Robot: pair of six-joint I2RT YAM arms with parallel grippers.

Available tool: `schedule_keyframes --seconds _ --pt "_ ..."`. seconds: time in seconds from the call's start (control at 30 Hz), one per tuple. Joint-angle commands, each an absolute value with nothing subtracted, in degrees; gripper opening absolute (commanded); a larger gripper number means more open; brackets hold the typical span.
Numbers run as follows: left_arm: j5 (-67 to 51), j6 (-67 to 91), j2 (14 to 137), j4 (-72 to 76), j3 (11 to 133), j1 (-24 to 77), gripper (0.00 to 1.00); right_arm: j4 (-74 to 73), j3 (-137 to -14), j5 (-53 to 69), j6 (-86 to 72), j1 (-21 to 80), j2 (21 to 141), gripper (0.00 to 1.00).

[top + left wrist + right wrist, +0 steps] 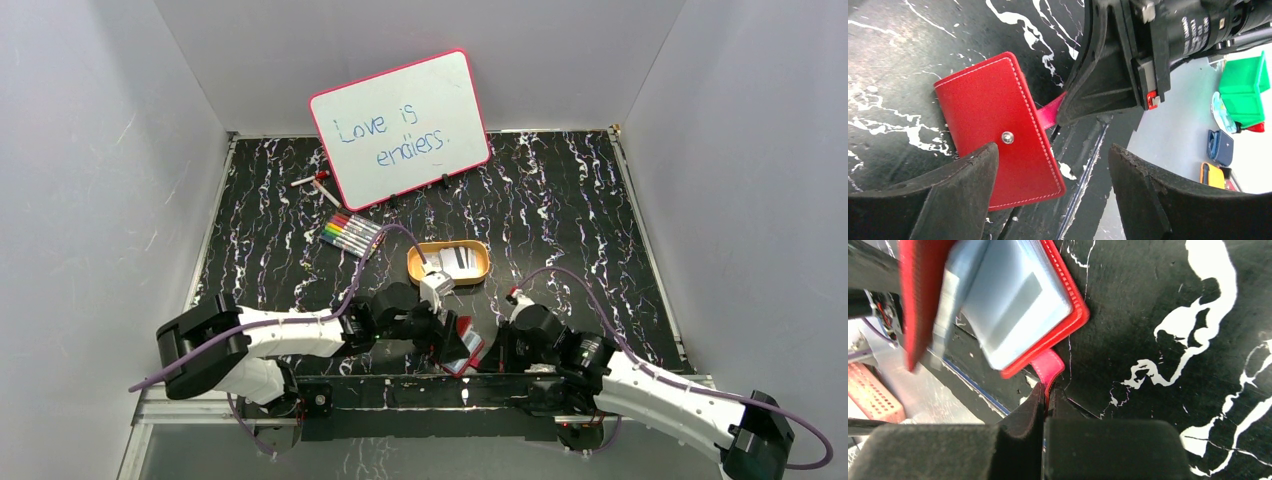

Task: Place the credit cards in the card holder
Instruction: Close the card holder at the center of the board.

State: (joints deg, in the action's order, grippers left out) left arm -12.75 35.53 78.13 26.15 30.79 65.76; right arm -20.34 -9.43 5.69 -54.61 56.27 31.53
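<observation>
The red card holder [993,120] lies at the table's near edge, its snap stud [1007,137] facing my left gripper. My right gripper [1046,392] is shut on its pink tab [1048,365]. In the right wrist view the holder [1068,325] stands partly open, with a shiny clear sleeve [1013,295] showing and the cover [923,295] lifted. My left gripper [1053,152] is open right above the holder, one finger [958,190] over its near edge and nothing between the fingers. The credit cards [455,260] lie in the orange tray, one with a dark stripe. Whether a card sits in the sleeve I cannot tell.
The orange oval tray [478,272] sits just behind the grippers. A set of colour markers [350,234] lies at left middle. A whiteboard [400,125] leans on the back wall, a loose marker [318,183] beside it. White walls close three sides. The table's front rail [1088,165] runs beside the holder.
</observation>
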Motion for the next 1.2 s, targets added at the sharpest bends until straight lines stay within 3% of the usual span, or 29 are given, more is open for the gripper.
schedule_keyframes --seconds 0.0,0.5,1.17 --pt "-18.06 35.46 79.32 31.48 29.75 66.01 0.76 -23.02 -14.90 0.97 -58.09 56.29 30.04 0.00" --pt "-19.88 37.68 84.07 42.02 25.33 66.01 0.72 -25.53 -22.79 -3.39 -56.15 56.38 34.65 0.00" --pt "-19.72 39.79 88.81 52.83 23.35 65.98 0.72 -9.60 -22.57 -0.35 -54.48 56.14 50.06 0.00"
